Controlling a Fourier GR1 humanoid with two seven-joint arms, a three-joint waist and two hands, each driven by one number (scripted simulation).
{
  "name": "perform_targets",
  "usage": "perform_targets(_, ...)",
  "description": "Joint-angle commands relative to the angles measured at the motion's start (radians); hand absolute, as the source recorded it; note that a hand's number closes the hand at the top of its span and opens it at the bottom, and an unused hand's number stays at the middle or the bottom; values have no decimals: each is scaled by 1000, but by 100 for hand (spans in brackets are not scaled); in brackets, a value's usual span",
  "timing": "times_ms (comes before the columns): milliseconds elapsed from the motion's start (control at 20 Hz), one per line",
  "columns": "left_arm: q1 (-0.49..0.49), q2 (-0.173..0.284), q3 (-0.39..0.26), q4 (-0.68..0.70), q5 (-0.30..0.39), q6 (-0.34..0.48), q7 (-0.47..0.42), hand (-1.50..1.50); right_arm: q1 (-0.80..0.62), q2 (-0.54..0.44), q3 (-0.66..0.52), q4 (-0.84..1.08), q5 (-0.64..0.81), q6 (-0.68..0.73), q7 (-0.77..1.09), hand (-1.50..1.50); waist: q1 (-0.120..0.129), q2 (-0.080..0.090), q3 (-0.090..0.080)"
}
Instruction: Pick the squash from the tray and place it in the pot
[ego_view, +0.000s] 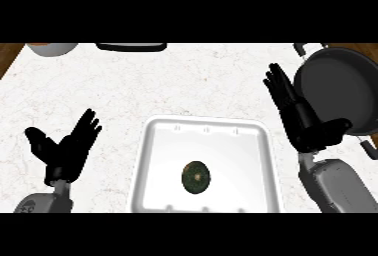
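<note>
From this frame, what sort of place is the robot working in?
Probably a kitchen counter: a pale marbled countertop with a dark pot at the right, and a white tray holding a squash.

Pot (336, 90) runs off the right edge; the right hand (301, 120) covers part of its left rim, and only stubs of the handles show. Tray (207, 165) near rim is cut by the lower edge. Bowl (52, 48) and a dark flat item (131, 47) at the top edge are cropped, type can't be told. Both forearms cut off at the bottom. Squash (196, 177) surface detail too small to read.
</note>
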Motion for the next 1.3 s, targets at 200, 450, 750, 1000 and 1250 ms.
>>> perform_targets(200,-39,29,-139,12,-143,-70,-42,0,108,154,305,-8,302,-271,173,150,-19,1,48)
perform_targets(450,12,46,-139,11,-128,-92,-31,0,142,115,223,9,609,-650,7,-150,-72,-23,48)
perform_targets(750,-57,44,-151,27,-130,-128,-6,0,316,321,476,-114,860,-948,-93,-150,-39,-3,49)
perform_targets(1000,25,21,-187,-28,-159,-117,-54,0,445,325,482,-157,1095,-770,276,-150,-22,-4,45)
perform_targets(1250,-23,-1,-181,29,-175,-101,-47,0,497,326,566,-291,1227,-673,583,-150,-23,3,46)
